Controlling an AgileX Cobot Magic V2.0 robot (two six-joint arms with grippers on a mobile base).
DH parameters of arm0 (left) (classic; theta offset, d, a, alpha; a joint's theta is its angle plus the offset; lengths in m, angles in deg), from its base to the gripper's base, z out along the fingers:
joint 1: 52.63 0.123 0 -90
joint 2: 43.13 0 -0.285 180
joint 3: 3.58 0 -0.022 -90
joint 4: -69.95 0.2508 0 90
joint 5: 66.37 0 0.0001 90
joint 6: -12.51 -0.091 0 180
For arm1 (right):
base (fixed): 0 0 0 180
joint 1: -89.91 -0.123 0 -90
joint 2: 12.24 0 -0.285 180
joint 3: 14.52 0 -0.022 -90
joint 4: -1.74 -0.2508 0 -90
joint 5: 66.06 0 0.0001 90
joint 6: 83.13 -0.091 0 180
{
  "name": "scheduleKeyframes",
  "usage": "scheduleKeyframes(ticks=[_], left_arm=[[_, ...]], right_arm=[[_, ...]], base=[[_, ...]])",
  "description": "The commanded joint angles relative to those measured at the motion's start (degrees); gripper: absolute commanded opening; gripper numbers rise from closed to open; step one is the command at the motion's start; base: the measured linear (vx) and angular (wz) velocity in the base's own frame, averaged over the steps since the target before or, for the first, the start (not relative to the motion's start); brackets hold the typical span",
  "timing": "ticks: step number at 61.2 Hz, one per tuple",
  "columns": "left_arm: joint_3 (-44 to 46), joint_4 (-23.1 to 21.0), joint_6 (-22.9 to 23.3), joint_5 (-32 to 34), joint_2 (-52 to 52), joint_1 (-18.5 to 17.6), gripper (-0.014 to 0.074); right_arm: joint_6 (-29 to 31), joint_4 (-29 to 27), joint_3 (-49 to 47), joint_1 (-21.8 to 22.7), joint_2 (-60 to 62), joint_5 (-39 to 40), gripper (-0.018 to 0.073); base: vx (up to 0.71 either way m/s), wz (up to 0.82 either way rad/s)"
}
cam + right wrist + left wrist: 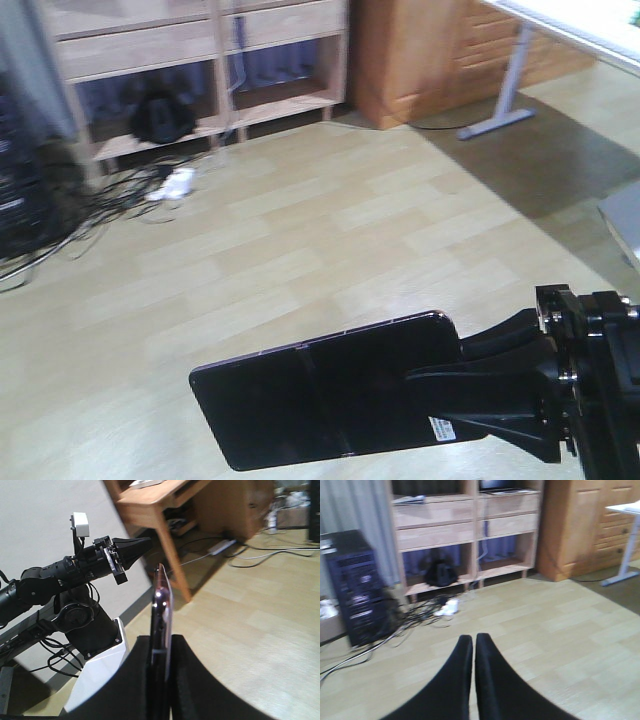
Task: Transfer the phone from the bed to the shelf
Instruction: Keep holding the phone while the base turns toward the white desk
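One end of the phone (pixel 320 400) is pinched in your right gripper (pixel 440 385) so it hangs flat over the floor (pixel 330 230), shelf (pixel 190 45) far ahead; your left gripper (pixel 473 645) is closed, empty.

Shelf (pixel 150 45) top cropped — phone (pixel 320 400) end (stickered) behind jaws.

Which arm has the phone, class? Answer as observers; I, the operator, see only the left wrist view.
Observer: The right gripper has it; the phone is clamped at its sticker end.
Operator: Is it over the shelf?
Observer: No, the front view shows it above bare floor, the shelf well beyond.
Operator: How does it sit in the fingers?
Observer: Edge-on in the right wrist view, pinkish edge facing the camera between both fingers.
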State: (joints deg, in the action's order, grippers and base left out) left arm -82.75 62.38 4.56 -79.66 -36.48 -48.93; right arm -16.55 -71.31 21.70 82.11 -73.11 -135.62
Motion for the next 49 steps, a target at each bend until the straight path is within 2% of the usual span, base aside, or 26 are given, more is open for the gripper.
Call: scheduleKeyframes(ticks=[1,49], left_arm=[[-0.14,-0.36,0.22,4.20,-0.33,0.06,0.0001],[-0.14,-0.36,0.22,4.20,-0.33,0.06,0.0001]], right_arm=[[0.16,-5.73,-1.40,0.29,0.62,-3.60,-0.0004],[0.16,-5.73,-1.40,0.29,0.62,-3.60,-0.0004]], base=[[0.26,-0.50],[0.26,-0.46]])
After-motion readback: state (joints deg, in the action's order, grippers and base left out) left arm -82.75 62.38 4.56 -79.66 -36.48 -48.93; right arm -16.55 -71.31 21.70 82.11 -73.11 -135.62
